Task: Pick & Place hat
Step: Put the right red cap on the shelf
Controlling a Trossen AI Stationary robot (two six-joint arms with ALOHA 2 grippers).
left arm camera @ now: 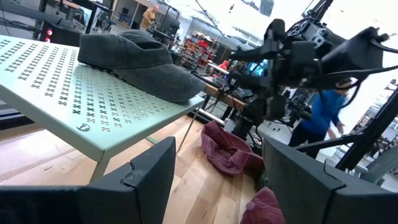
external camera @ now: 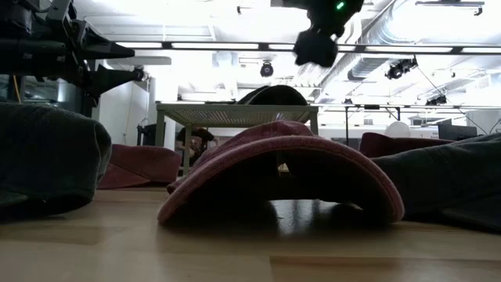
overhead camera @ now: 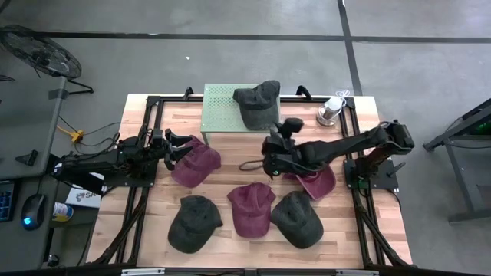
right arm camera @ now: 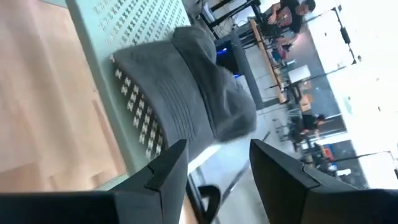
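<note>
On stand: dark hat [overhead camera: 257, 103] lies on the green perforated stand [overhead camera: 219, 113], at the stand's right edge, brim toward the table's middle.
Stand: at the far edge of the table [overhead camera: 230, 230], near its middle.
Right gripper [overhead camera: 270, 146]: just before the stand, apart from the hat, fingers spread, empty.
Left gripper [overhead camera: 186, 146]: near the left edge, fingers spread, empty, over a maroon hat [overhead camera: 196, 163].
Other hats: two dark, two maroon, along the near half.
Far right corner: metal lamp [overhead camera: 330, 112].
</note>
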